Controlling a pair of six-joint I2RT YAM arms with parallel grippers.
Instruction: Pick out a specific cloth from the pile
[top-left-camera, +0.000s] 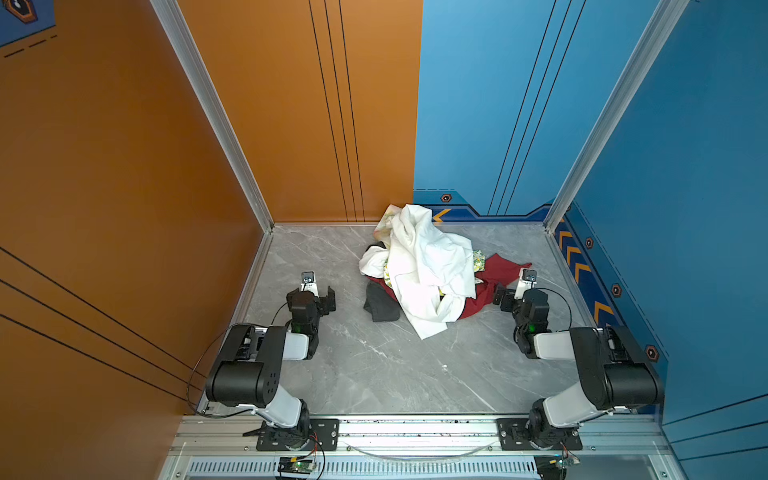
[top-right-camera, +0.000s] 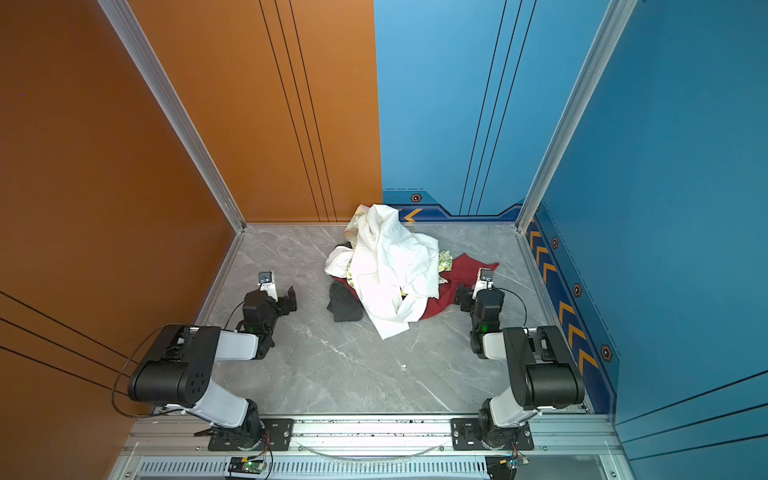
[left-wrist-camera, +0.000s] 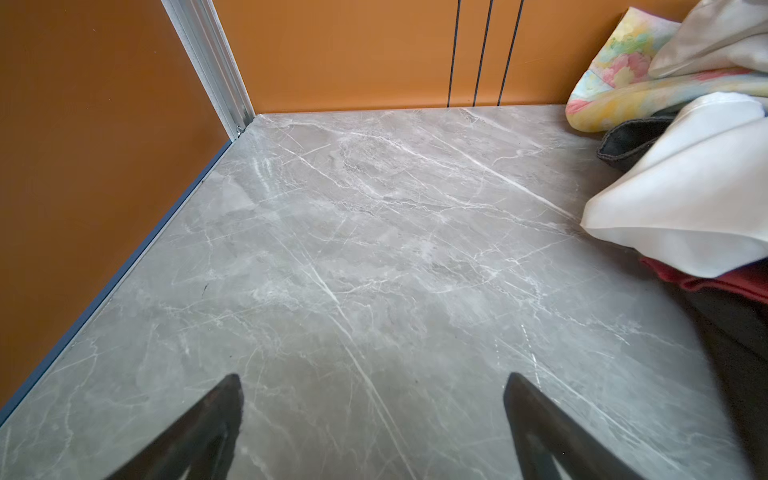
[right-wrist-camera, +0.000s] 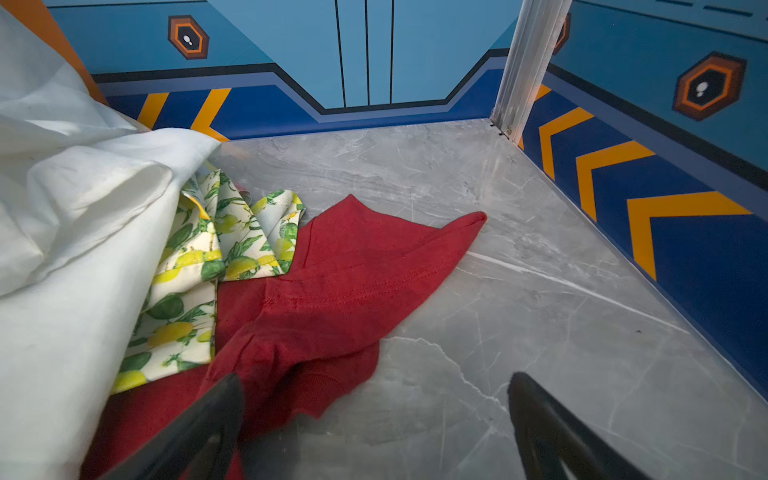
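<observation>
The pile (top-left-camera: 424, 266) (top-right-camera: 390, 266) lies at the back middle of the grey marble floor, with a large white cloth on top. The dark red cloth (top-left-camera: 500, 270) (top-right-camera: 467, 270) (right-wrist-camera: 357, 282) sticks out from under its right side, partly covered by the white cloth and a lemon-print piece (right-wrist-camera: 195, 270). A strip of the red cloth (left-wrist-camera: 715, 282) also shows on the pile's left. My right gripper (top-left-camera: 509, 295) (right-wrist-camera: 376, 378) is open at the red cloth's near edge, one finger over the fabric. My left gripper (top-left-camera: 322, 297) (left-wrist-camera: 374, 378) is open over bare floor, left of the pile.
A dark grey cloth (top-left-camera: 380, 307) (top-right-camera: 345, 307) pokes out at the pile's near left. A pale floral piece (left-wrist-camera: 615, 70) leans on the orange back wall. Blue walls (right-wrist-camera: 665, 166) close the right and back sides. An aluminium rail (top-left-camera: 415, 432) runs along the front.
</observation>
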